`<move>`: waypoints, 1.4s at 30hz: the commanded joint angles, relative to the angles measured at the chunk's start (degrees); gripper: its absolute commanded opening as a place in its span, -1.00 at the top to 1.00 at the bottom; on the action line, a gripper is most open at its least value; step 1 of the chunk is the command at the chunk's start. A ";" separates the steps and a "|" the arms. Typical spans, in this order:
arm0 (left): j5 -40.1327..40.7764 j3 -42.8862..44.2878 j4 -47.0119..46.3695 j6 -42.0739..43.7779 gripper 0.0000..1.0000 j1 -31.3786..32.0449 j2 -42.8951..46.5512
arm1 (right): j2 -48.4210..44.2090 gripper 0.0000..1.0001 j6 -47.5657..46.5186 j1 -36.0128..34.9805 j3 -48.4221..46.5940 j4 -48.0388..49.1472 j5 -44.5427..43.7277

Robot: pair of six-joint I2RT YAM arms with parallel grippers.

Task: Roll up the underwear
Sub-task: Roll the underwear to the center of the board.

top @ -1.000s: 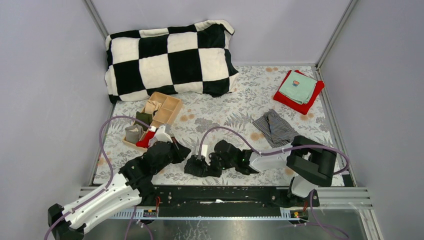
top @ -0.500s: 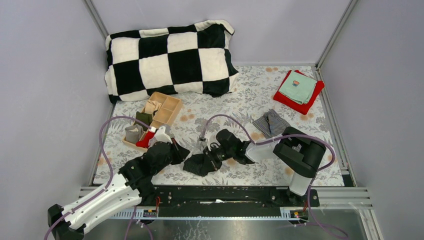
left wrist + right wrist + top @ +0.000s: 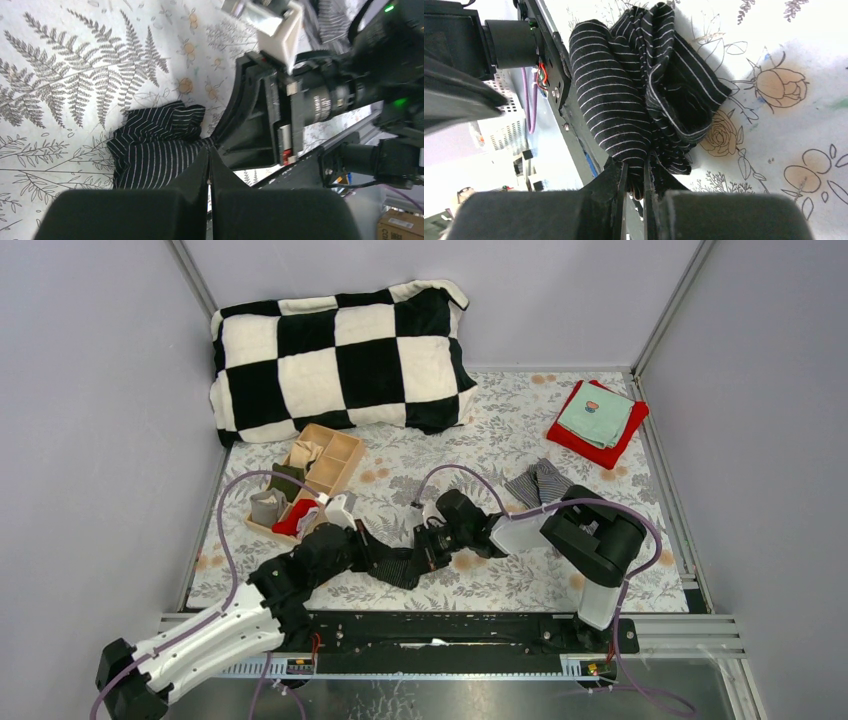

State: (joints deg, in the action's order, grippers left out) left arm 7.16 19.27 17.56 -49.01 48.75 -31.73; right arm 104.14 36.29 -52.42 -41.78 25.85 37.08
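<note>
1. The black soft cloth boxer shorts with fine pale pinstripes (image 3: 398, 565) lie bunched on the pale fern-and-flower printed surface (image 3: 480, 450), near its front edge, between the two hands
2. In the right wrist view these shorts (image 3: 634, 100) are a loose heap of thick folds; one fold curls over into a dark pocket, and the stripes run along the curves
3. The right hand (image 3: 633, 175) pinches a gathered wad of the black cloth, its fingers almost together with fabric squeezed between them
4. The left hand (image 3: 207, 160) has its fingers pressed together; the stripes of the shorts (image 3: 150, 150) fan in towards the fingertips, which hover empty above the cloth
5. From above, the left hand (image 3: 372, 552) and right hand (image 3: 428, 550) face each other, with the dark cloth lying low between them
6. The grey soft cloth boxer shorts with dark stripes (image 3: 540, 483) lie crumpled farther back on the surface, beyond the right arm, apart from both hands
</note>
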 commanded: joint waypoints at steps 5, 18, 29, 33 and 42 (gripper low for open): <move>-2.55 -4.88 -8.99 -0.33 1.00 0.11 -6.83 | 2.78 0.71 1.92 1.29 0.08 -13.19 -9.56; -2.85 -8.66 -11.46 -3.85 1.00 0.22 -11.97 | 0.53 0.19 1.40 1.29 -2.33 -14.68 -13.03; -1.52 -8.10 -9.81 -5.51 1.00 0.29 -18.99 | -8.37 -0.04 -2.49 1.27 -3.74 -18.64 -18.48; -0.55 -7.60 -9.92 -5.45 1.00 0.44 -19.99 | -11.32 -0.14 -4.63 1.27 -4.88 -22.69 -20.96; -0.26 -7.67 -9.91 -5.55 1.00 0.47 -19.58 | -10.78 -0.09 -3.46 1.18 -1.98 -17.59 -17.74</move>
State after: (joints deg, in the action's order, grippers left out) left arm 6.61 12.80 1.96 -54.96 48.75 -50.30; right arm 93.47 33.17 -51.77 -44.56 6.31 19.18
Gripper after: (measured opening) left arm 0.001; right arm 0.552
